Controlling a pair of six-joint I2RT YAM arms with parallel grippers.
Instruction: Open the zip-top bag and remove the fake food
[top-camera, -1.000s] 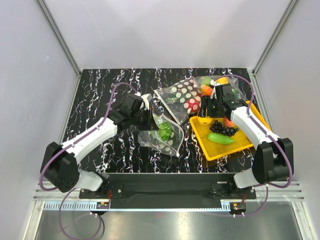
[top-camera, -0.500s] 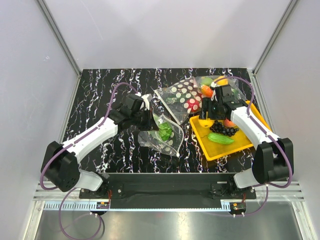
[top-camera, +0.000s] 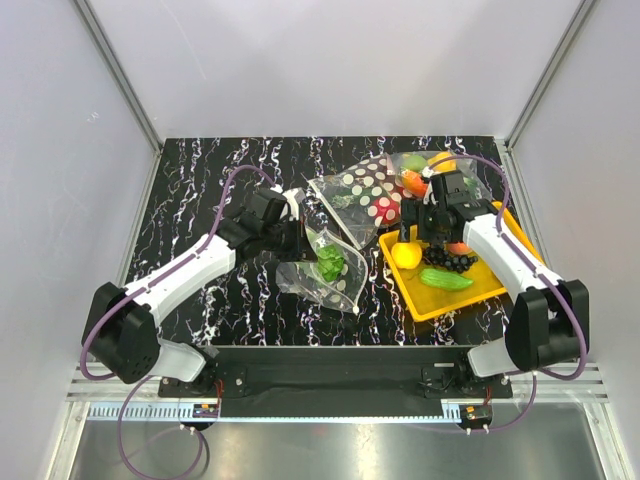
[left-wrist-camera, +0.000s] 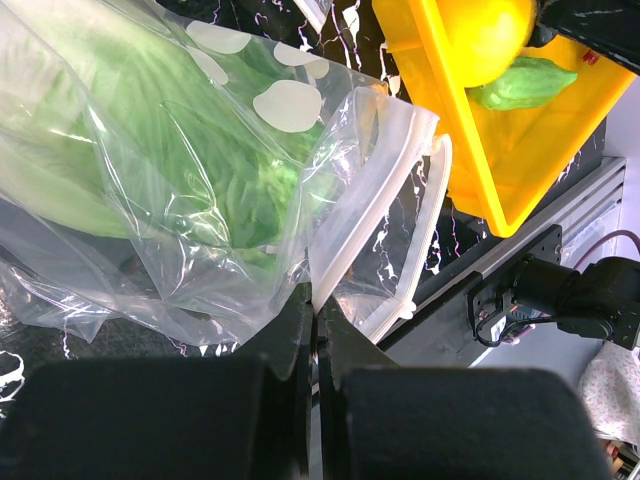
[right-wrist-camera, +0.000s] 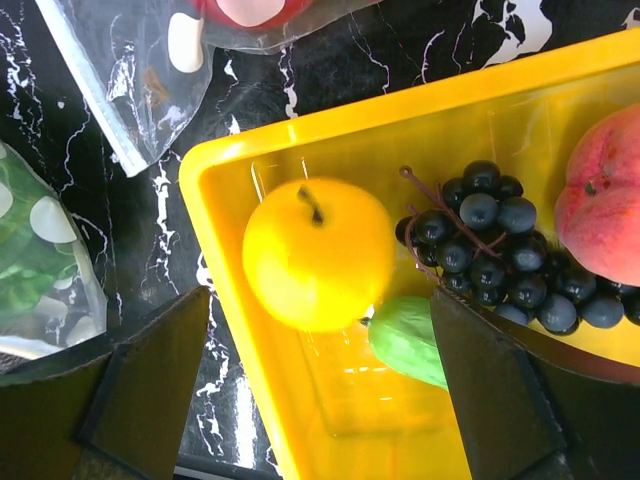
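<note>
right wrist: right gripper (right-wrist-camera: 318, 330) spread; round yellow plastic apple (right-wrist-camera: 318, 252) out
left gripper (left-wrist-camera: 314, 325): pinches dotted clear bag (left-wrist-camera: 370, 150)
next: green leafy lettuce (left-wrist-camera: 200, 170)

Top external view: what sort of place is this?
Probably a robot lab test cell: white walls on aluminium framing, two arms bolted to a marbled black table, toy food in a yellow tray.

We see a robotics lab cell: white panels (top-camera: 330, 60) in aluminium framing (top-camera: 120, 75) enclose a black marbled surface (top-camera: 200, 180), two cabled arms (top-camera: 185, 270) bolted to its rail (top-camera: 330, 365).
</note>
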